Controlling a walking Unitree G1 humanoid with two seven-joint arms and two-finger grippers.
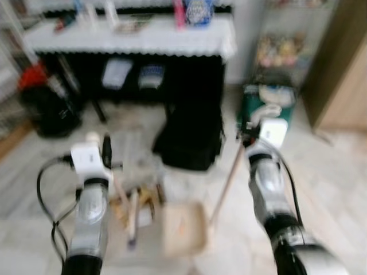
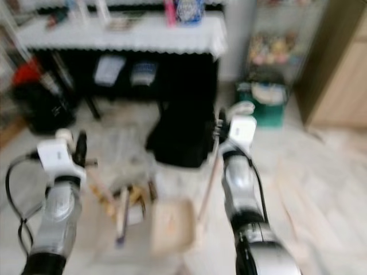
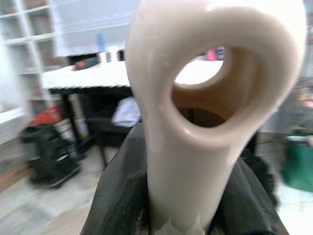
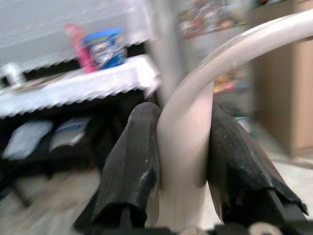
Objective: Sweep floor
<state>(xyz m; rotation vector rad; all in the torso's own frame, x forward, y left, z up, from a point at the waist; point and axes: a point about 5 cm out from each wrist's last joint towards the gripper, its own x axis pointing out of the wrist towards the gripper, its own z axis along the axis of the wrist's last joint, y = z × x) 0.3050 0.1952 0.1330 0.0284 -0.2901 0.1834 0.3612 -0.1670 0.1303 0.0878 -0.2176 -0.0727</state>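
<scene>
pale tiled floor (image 1: 338, 172), dustpan (image 1: 183, 228), black bag (image 1: 192, 137)

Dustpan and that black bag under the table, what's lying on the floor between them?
In the blurred left eye view, only a pale, bare-looking stretch of floor separates the dustpan from the black bag.

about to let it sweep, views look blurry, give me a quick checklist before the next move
1. Left claw shut on the broom handle: ok.
2. Right claw shut on the dustpan handle: ok.
3. Dustpan down on the floor: ok.
4. Litter pile beside the dustpan: ok.
5. Black bag close ahead on the floor: not ok.
6. Camera steady: not ok, eye views blurred.
</scene>
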